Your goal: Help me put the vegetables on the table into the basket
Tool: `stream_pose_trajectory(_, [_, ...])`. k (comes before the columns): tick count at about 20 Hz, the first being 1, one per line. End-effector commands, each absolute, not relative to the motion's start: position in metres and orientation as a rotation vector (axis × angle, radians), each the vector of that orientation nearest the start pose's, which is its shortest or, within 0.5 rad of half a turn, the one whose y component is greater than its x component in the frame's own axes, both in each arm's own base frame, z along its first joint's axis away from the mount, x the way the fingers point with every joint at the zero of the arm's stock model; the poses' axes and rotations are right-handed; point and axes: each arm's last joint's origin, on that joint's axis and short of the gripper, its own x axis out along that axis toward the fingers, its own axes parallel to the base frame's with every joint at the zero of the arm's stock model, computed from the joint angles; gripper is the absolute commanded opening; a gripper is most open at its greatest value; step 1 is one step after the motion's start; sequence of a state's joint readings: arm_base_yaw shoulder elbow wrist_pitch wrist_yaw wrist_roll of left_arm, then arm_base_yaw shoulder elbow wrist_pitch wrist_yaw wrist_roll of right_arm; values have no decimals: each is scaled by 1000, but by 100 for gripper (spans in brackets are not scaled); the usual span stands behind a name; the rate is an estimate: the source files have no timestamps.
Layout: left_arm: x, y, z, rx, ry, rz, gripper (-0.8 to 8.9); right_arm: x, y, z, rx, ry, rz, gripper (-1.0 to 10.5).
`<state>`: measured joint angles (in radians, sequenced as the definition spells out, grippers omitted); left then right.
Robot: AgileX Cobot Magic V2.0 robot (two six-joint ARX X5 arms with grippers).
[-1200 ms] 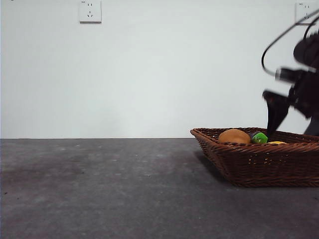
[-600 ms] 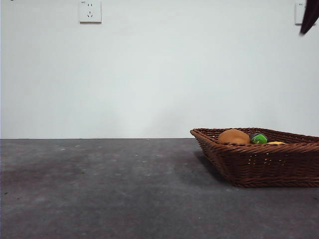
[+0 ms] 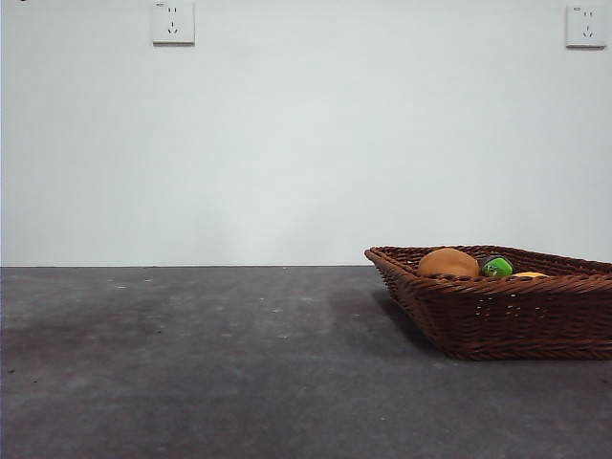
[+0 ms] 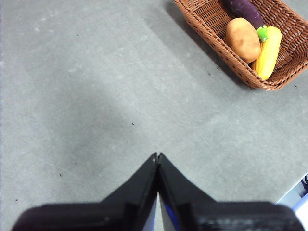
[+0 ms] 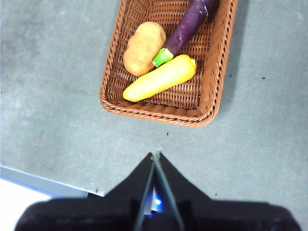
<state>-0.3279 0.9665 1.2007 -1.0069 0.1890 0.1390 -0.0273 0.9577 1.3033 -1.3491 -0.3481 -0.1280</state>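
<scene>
with all three vegetables lying inside the basket (image 5: pixel 211 91), looks like the loading step is finished. corn cob (image 5: pixel 160 78) lying slantwise near one short end, potato (image 5: pixel 143 47) just beside it, eggplant (image 5: pixel 185 28) stretching off toward the far end with its green stem end tucked between the other two. nothing of the produce to be seen on the bare bench (image 4: pixel 96 96) in either wrist view, so judged complete or all but complete; next move, if any, probably calls for no more than parking both arms clear and checking that nothing got missed beyond the edges of the views.

right gripper (image 5: pixel 156 155) hanging high above the bench just outside the basket's short end, fingers (image 5: pixel 145 168) clenched tip to tip, grasping nothing. left gripper (image 4: pixel 157 156) off to the side over open bench, well apart from the basket, fingers likewise pressed together and holding nothing.

from the front, only the potato's top, a bit of green stem and a sliver of yellow peeking over the braided rim; purple body of the eggplant hidden there, plain from both wrists. neither arm showing from the front at all. two wall sockets (image 3: pixel 173 21) visible from the front only.
</scene>
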Motion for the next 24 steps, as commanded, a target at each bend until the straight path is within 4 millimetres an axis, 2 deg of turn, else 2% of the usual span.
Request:
stream_pose_trajectory(1, [153, -57, 369, 195, 737, -548, -5, 130, 7, 378, 62, 968, 366, -4])
stream_pose_trajectory(7, [153, -57, 369, 198, 737, -544, -4, 133, 6, 377, 68, 977, 359, 0])
stream_pose_trajectory(16, [153, -57, 369, 200, 742, -542, -4, 155, 6, 368, 82, 1041, 359, 0])
stream_pose_trajectory(18, [155, -56, 371, 259, 695, -506, -4, 160, 6, 365, 86, 1060, 359, 0])
stream_pose_trajectory(24, [161, -57, 379, 287, 595, -482, -4, 172, 5, 359, 96, 1103, 359, 0])
